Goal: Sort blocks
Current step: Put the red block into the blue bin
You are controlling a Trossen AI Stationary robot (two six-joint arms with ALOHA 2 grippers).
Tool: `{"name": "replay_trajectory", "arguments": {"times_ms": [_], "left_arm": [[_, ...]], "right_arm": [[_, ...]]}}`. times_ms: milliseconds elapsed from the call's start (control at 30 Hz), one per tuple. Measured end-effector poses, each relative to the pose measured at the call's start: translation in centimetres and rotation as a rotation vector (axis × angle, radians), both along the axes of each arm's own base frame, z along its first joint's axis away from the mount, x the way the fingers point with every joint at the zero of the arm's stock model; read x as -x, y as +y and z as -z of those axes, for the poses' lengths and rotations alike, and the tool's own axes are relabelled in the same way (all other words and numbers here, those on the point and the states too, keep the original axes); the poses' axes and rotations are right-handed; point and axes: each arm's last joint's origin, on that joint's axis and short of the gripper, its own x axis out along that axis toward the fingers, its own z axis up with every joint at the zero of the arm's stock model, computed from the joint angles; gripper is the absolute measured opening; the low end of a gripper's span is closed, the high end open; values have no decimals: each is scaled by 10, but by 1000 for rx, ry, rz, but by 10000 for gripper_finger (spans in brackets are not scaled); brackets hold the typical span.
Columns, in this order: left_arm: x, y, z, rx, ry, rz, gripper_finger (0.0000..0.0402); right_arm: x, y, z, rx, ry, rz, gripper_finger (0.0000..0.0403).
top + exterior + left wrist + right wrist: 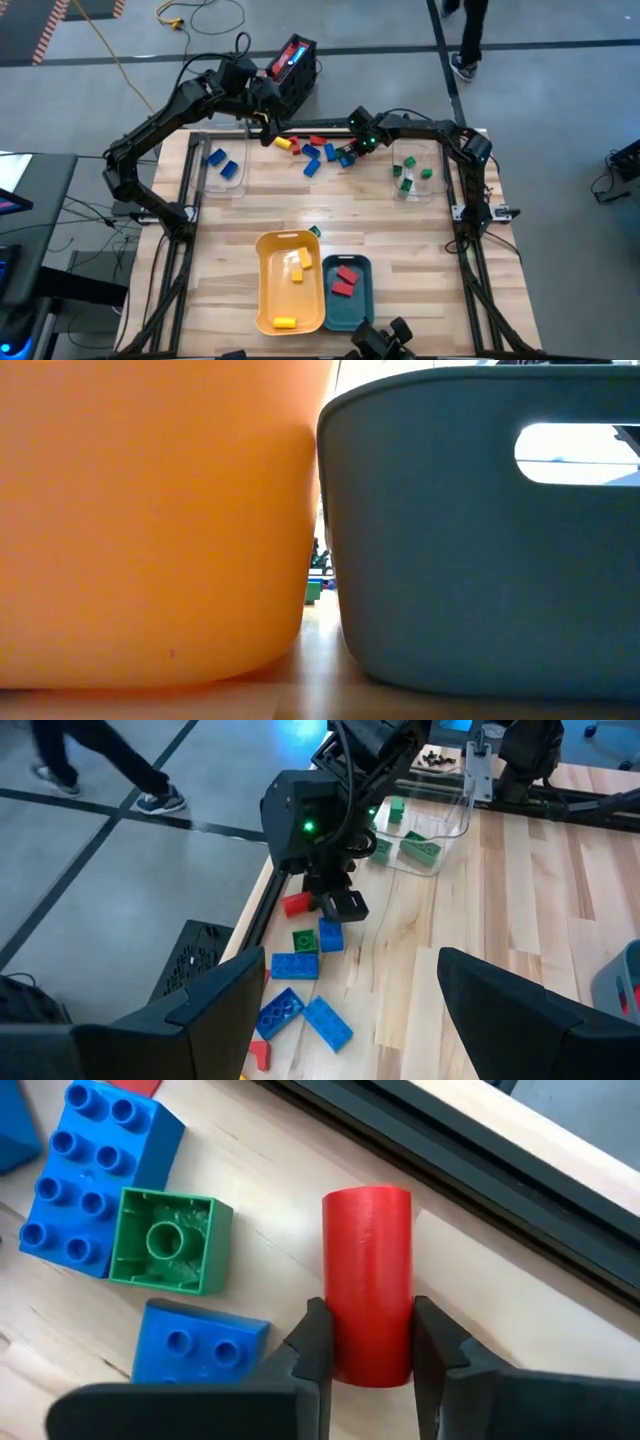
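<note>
Loose blue, red, green and yellow blocks [315, 152] lie flat on the table near its far edge. My right gripper [370, 1350] is down among them [348, 152], shut on a red round-sided block [368, 1260]. A green block [168, 1242] and blue blocks [90, 1175] lie beside it. My left gripper [345, 1020] is open and hovers to the left of the pile [265, 130], touching nothing. The yellow tray [268, 300] holds yellow blocks. The teal tray [362, 305] holds red blocks. My right gripper pinches the red block between its two fingers [312, 1345], one on each long side, at the block's end nearer the wrist [368, 1365]. The fingers come down from above at a slant and lie along the block. The block lies on the table next to the far edge rail.
A clear container with blue blocks [222, 165] stands far left and one with green blocks [415, 172] far right. The black frame rail [520, 1170] runs along the far edge. In the low view the tray walls [150, 520] hide nearly everything. A person's legs [468, 40] pass beyond the table.
</note>
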Motion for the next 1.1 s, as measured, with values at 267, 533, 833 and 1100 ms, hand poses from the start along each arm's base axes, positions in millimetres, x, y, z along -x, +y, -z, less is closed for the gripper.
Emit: {"name": "replay_trajectory", "arguments": {"times_ms": [267,533,833,1100], "left_arm": [[0,-1,1,24,1,25,293],[3,-3,11,-17,108,102,293],[-12,-2,65,262,59,195,293],[-21,-7,79,307,-216,150,293]], "right_arm": [[-6,16,-13,-40,52,-60,83],[-6,40,-51,-3,23,-130,83],[-13,94,-119,170,-210,-256,83],[-14,160,-141,341,-411,-292,82]]}}
